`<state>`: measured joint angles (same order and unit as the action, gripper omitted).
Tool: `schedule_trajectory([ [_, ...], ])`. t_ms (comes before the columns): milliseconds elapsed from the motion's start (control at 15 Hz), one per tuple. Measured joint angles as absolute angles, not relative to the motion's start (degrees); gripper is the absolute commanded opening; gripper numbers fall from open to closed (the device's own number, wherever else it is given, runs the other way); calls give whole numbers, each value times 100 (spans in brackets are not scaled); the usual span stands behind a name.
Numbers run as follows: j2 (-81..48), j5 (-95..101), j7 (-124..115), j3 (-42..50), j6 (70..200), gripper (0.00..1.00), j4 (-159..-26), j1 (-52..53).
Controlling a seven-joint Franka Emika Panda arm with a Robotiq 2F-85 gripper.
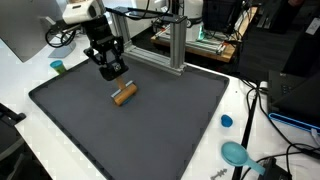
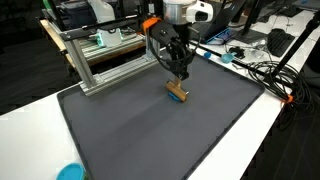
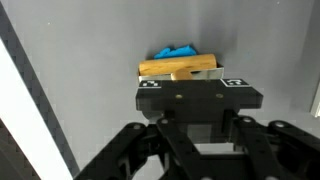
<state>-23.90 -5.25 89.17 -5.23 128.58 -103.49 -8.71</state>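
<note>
**Ana:** One object is held above the dark mat: a short wooden piece. It is toward the mat's far edge, the one that runs along the metal frame.

**Ben:** And the gripper?

**Ana:** It hangs over that same part of the mat, with the wooden piece between its fingers. In both exterior views there is no gap between them, so the piece is being held.

**Ben:** How do the fingers stand?

**Ana:** Partly open, with the wooden piece between them. The wrist view mostly shows the gripper's black body, so the fingertips themselves are hard to make out there.

**Ben:** What does that view show of the piece?

**Ana:** It is held above the mat, its long side running across the picture, and something blue peeks out from behind it. I can't tell whether the blue part is attached.

**Ben:** Anything else nearby?

**Ana:** A green cup with a blue lid stands off the mat, and a small blue lump and a teal scoop lie off the opposite edge, all well apart from the gripper.
</note>
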Motion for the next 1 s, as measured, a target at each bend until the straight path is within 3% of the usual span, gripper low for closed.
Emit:
schedule_trajectory([
  [1000, -2438, -769, 9048, -685, 12921, 22, -10444, -819],
])
